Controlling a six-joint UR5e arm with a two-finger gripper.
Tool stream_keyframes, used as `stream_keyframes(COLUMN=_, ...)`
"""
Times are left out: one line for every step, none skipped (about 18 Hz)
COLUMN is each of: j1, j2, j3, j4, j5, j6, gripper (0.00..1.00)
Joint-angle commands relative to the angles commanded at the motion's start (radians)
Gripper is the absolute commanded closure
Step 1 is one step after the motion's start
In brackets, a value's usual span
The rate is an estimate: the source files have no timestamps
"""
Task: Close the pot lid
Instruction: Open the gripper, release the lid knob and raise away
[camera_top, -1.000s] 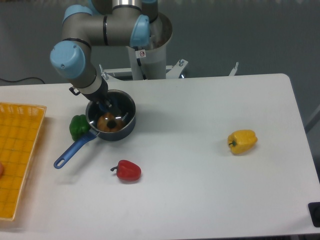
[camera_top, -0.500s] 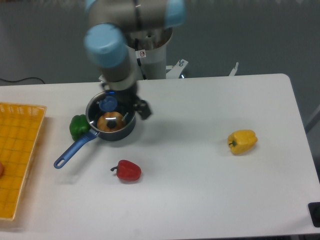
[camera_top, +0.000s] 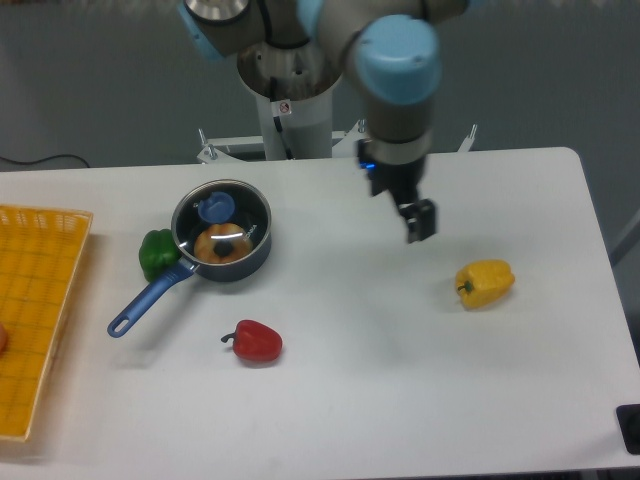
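The tool (camera_top: 420, 222) hangs above the white worktop (camera_top: 400, 380), well apart from the pot and nearer to a yellow bell pepper (camera_top: 485, 282) on its right. It carries nothing, but from this angle I cannot tell whether its fingers are spread or closed. The round transparent glass pot lid with a blue knob (camera_top: 215, 208) sits on the small dark navy saucepan with a long bright blue handle (camera_top: 222, 243), the rim appearing to rest on the pot's edge, with something orange-brown visible through the glass. A green bell pepper (camera_top: 157, 253) touches the pot's left side, and a red bell pepper (camera_top: 256, 341) lies in front of it. A yellow plastic basket (camera_top: 40, 300) stands at the far left. Judging by this, the lid looks placed and the task essentially finished; the next move need only be a clear retreat, unless the seating proves uneven.
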Motion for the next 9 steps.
stream_keyframes(j1=0.022, j2=0.0, j3=-0.002, j4=-0.002, j5=-0.002, j6=0.006, gripper=0.0)
stream_keyframes(j1=0.038, j2=-0.003, j3=-0.002, j4=-0.003, j5=-0.008, j6=0.011, gripper=0.0)
stream_keyframes(j1=0.061, j2=-0.006, j3=-0.006, j4=-0.003, j5=-0.021, j6=0.025, gripper=0.0)
stream_keyframes(j1=0.078, j2=-0.005, j3=-0.014, j4=-0.002, j5=-0.028, j6=0.048, gripper=0.0)
stream_keyframes(j1=0.092, j2=-0.006, j3=-0.017, j4=-0.002, j5=-0.028, j6=0.072, gripper=0.0)
stream_keyframes(j1=0.109, j2=-0.005, j3=-0.02, j4=-0.002, j5=-0.029, j6=0.097, gripper=0.0)
stream_keyframes(j1=0.123, j2=-0.006, j3=-0.021, j4=-0.005, j5=-0.028, j6=0.123, gripper=0.0)
stream_keyframes(j1=0.138, j2=-0.006, j3=-0.031, j4=-0.003, j5=-0.028, j6=0.147, gripper=0.0)
stream_keyframes(j1=0.152, j2=-0.005, j3=-0.035, j4=-0.003, j5=-0.028, j6=0.169, gripper=0.0)
